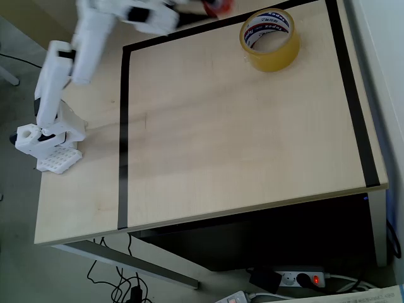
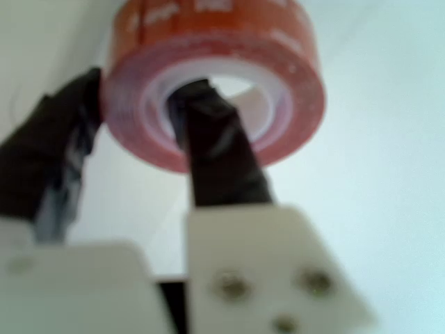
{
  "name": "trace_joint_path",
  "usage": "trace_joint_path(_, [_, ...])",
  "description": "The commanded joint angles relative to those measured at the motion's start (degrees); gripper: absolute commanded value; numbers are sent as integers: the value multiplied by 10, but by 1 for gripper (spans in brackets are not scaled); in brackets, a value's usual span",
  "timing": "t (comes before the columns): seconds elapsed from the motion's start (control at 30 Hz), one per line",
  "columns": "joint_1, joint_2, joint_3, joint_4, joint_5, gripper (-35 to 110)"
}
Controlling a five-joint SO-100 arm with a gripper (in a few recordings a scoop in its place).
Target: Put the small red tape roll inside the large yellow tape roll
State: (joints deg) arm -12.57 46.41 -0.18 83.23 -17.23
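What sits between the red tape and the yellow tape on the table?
Nothing: overhead, a short bare stretch separates the red tape, held in the gripper, from the yellow tape.

red tape roll (image 2: 215, 76) lifted, yellow tape roll (image 1: 269, 39) flat on table

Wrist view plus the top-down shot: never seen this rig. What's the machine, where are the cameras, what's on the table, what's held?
The white machine is a small robot arm bolted at the table's left edge in the overhead view. That picture comes from a fixed camera looking down; the other comes from a camera riding on the arm's wrist, so the claw fills it.

On the wooden table, inside a black tape border, stands the large yellow tape roll, lying flat with its hole up.

The claw holds the small red tape roll: one dark finger goes through its hole, the other presses the outside. In the overhead view the red roll is a blur at the top edge, left of the yellow roll.
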Motion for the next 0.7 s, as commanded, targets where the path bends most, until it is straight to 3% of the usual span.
trace_joint_path(0.0, [4, 116, -29, -46, -7, 0])
trace_joint_path(0.3, [10, -25, -28, -142, -7, 0])
trace_joint_path(0.67, [19, -115, -28, -185, -7, 0])
